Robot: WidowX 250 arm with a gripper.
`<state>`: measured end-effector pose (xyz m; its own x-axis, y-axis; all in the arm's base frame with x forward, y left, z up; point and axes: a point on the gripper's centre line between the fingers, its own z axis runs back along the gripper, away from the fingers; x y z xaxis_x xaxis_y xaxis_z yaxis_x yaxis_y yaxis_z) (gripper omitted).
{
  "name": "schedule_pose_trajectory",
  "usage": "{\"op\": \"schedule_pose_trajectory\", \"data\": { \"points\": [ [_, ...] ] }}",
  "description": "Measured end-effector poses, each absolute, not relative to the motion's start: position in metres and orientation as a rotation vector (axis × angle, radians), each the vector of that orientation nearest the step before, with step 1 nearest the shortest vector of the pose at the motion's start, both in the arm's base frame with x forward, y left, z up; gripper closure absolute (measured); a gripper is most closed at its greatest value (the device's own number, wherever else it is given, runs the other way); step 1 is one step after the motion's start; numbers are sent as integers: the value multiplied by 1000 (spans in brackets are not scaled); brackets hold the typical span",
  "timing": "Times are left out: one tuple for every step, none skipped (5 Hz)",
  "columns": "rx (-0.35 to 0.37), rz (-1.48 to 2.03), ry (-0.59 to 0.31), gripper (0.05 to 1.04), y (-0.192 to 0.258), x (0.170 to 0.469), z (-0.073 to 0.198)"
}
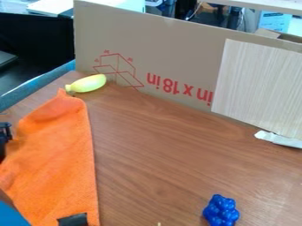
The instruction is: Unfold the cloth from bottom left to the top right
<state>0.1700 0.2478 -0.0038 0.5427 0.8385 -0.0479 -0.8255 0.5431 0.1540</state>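
Observation:
At the left edge, a black part of the gripper [5,137] shows beside the cloth's left side; most of it lies outside the view. The orange cloth [62,163] covers the left of the wooden table as a long piece, narrow at its raised-looking top corner and wider toward the bottom. Its right edge runs nearly straight down. Small wrinkles mark its upper part, and its left side is partly cut off by the view. A small black piece [73,220] lies at the cloth's bottom edge; what it belongs to is unclear.
A yellow-green toy [88,83] lies just beyond the cloth's top corner. Blue toy grapes [221,211] sit at the bottom right of the wooden table [159,154]. A cardboard wall [171,57] stands along the back. Something blue [10,215] is at the bottom left corner.

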Motion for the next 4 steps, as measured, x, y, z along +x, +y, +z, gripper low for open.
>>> {"op": "schedule_pose_trajectory", "data": {
  "points": [
    [132,958,142,87,247,176,-4],
    [125,945,149,85,238,184,-5],
    [119,931,183,132,231,194,-6],
    [124,955,191,405,236,198,-8]
  ]
}}
